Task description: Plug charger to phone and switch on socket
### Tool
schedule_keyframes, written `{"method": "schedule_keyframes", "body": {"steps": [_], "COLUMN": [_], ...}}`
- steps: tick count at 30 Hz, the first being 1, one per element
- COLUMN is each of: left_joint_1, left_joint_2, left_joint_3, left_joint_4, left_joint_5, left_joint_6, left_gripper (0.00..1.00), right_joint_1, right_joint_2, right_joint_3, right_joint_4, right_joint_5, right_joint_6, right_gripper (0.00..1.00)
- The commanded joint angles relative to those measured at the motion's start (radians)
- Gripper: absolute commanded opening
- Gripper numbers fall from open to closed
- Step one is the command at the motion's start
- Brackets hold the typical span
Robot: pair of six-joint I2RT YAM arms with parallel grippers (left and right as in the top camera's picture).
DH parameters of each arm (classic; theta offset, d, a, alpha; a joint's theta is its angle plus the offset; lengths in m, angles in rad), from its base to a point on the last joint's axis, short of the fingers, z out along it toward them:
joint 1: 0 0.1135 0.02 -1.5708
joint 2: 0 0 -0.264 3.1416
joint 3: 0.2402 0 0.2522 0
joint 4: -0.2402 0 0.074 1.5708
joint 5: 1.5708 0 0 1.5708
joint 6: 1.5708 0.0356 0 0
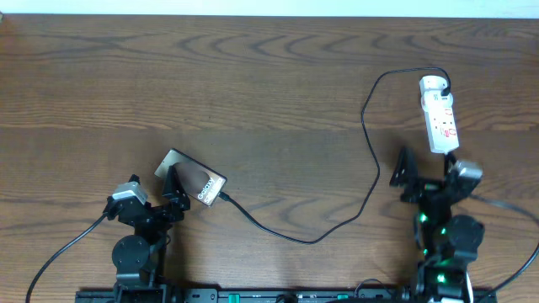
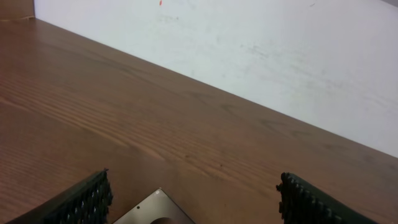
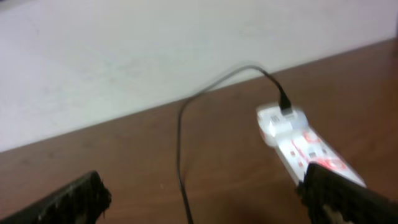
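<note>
The phone (image 1: pixel 192 178) lies tilted on the table at the lower left, "Galaxy" lettering up; its corner shows in the left wrist view (image 2: pixel 157 210). The black charger cable (image 1: pixel 370 151) runs from the phone's lower right end (image 1: pixel 227 199) across the table up to the far end of the white socket strip (image 1: pixel 439 114). My left gripper (image 1: pixel 174 192) is open, its fingers on either side of the phone's near corner (image 2: pixel 193 199). My right gripper (image 1: pixel 425 172) is open just below the strip's near end; the strip (image 3: pixel 305 146) and cable (image 3: pixel 181 137) show in the right wrist view (image 3: pixel 205 196).
The wooden table (image 1: pixel 253 84) stretches wide behind both arms. A pale wall (image 2: pixel 280 56) borders its far edge. The robots' own black cables trail off at the lower left (image 1: pixel 59 252) and lower right (image 1: pixel 514 210).
</note>
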Motion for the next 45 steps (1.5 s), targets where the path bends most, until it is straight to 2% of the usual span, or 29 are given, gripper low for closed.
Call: {"method": "schedule_keyframes", "body": {"steps": [1,8,12,18,20,23,45], "left_joint_1": [-0.003,-0.003,-0.003,-0.003,-0.003,-0.003,-0.003], "left_joint_2": [-0.006,-0.006,-0.006,-0.006,-0.006,-0.006,-0.006], "left_joint_3": [-0.016,-0.016,-0.016,-0.016,-0.016,-0.016,-0.016], "left_joint_4": [-0.043,-0.043,-0.043,-0.043,-0.043,-0.043,-0.043], "left_joint_5": [-0.019,-0.019,-0.019,-0.019,-0.019,-0.019,-0.019], "left_joint_6": [0.009,0.009,0.009,0.009,0.009,0.009,0.009], "left_gripper": [0.84,0.84,0.84,0.84,0.84,0.84,0.84], "right_joint_1": [0.006,0.006,0.008,0.008,0.010,0.010,0.010], "right_joint_2": [-0.093,-0.230,-0.291,-0.483,-0.462,-0.463,-0.460], "right_joint_3": [-0.021,-0.020,-0.021,-0.021,-0.021,-0.021,-0.021], "right_joint_4": [-0.086,-0.447,-0.441,-0.435,-0.401,-0.444,-0.440], "right_joint_5": [0.033,0.043,0.060,0.059,0.059,0.059,0.059], "right_joint_6": [-0.012,-0.013,-0.058,-0.064,-0.064,-0.064,-0.064], "right_gripper": [0.99,0.99,0.99,0.99,0.99,0.99,0.99]}}
